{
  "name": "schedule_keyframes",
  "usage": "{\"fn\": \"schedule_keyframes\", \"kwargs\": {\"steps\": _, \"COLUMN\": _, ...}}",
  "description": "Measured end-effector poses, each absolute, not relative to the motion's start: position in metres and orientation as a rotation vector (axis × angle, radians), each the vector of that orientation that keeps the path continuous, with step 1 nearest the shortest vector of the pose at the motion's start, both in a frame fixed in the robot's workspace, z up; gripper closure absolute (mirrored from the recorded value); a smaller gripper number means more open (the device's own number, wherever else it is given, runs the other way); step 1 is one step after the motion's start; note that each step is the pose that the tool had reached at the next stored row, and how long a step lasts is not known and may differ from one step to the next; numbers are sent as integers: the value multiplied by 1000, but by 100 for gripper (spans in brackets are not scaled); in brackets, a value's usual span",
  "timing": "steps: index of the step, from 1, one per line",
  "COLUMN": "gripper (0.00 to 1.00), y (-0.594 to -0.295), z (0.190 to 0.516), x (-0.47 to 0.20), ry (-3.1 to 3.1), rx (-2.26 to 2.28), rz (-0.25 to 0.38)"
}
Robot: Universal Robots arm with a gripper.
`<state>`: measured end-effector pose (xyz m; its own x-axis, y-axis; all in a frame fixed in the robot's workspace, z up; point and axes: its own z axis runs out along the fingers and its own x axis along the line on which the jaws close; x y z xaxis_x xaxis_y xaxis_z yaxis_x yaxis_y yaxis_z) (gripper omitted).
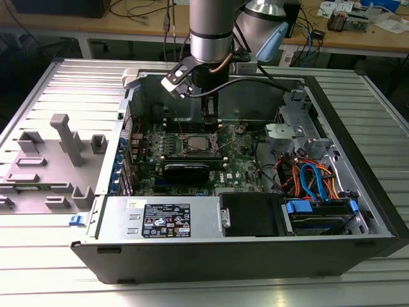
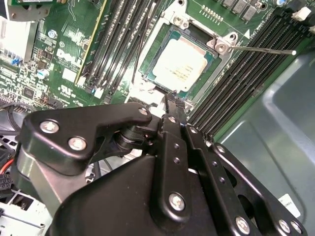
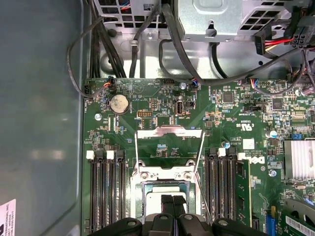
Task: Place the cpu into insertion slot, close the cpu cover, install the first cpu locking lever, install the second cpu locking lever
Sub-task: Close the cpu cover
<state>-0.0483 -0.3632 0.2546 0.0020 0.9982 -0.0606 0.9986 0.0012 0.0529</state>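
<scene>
Small square silver-grey cpu (image 2: 184,64): seated in dark square insertion slot (image 3: 162,176), placement apparently complete. Thin silvery cpu cover (image 3: 170,131): folded back, leaving chip exposed. Black gripper (image 3: 173,200): above socket edge, fingers pressed together, seemingly empty.

My arm (image 1: 209,29) enters at twelve o'clock in the exterior view and hangs almost plumb, pointing toward six. Below its silver sleeve my dark wrist (image 1: 203,71) carries a camera mount (image 1: 177,80) jutting toward eight o'clock. My jaws point straight down, pressed together and empty. In the first wrist view my fingertips (image 3: 168,205) sit side by side with barely a seam between them.
</scene>
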Motion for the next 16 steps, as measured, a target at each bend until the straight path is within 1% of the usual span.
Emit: {"fn": "schedule_keyframes", "kwargs": {"steps": 16, "gripper": 89, "y": -363, "z": 259, "x": -36, "ry": 2170, "rx": 2159, "rz": -8}}
